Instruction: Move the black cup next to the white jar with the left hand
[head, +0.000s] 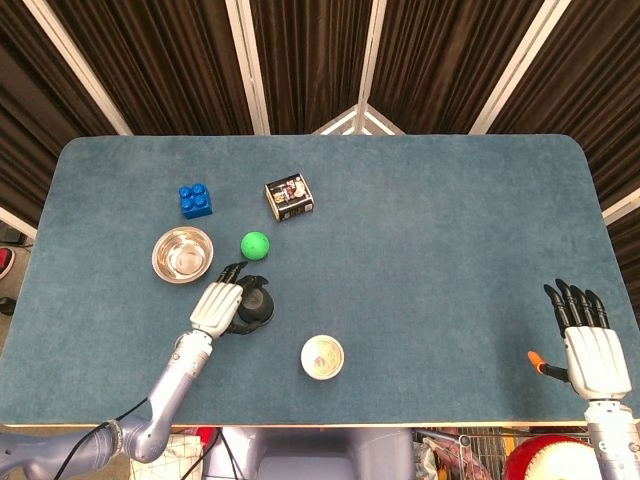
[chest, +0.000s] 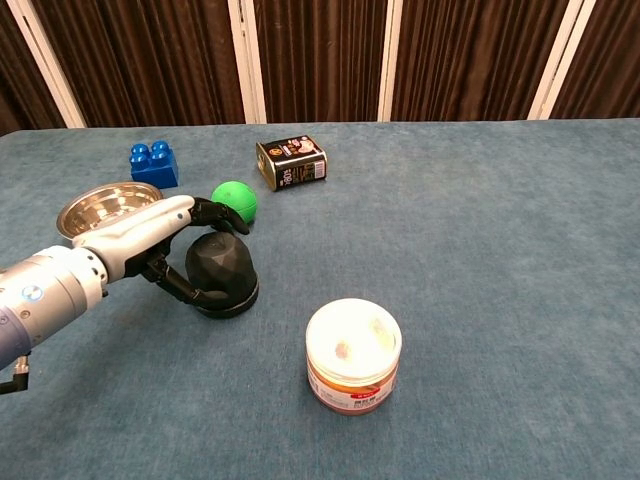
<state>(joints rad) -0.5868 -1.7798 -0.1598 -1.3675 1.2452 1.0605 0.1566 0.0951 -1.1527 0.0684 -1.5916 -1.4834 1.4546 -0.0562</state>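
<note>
Blue tabletop (chest: 480, 260) against dark curtains. Left robot hand (chest: 150, 245) wrapped around upturned black cup (chest: 222, 272), near white jar (chest: 353, 355) but apart. Right robot hand (head: 590, 340) empty, fingers extended.

Cup (chest: 222, 272) on bench (chest: 480, 230), robot hand (chest: 165, 245) at its left. Jar (chest: 353, 356) front-right of cup. Ball (chest: 234, 200), bowl (chest: 108, 208), block (chest: 153, 163), tin (chest: 291, 163) behind.
</note>
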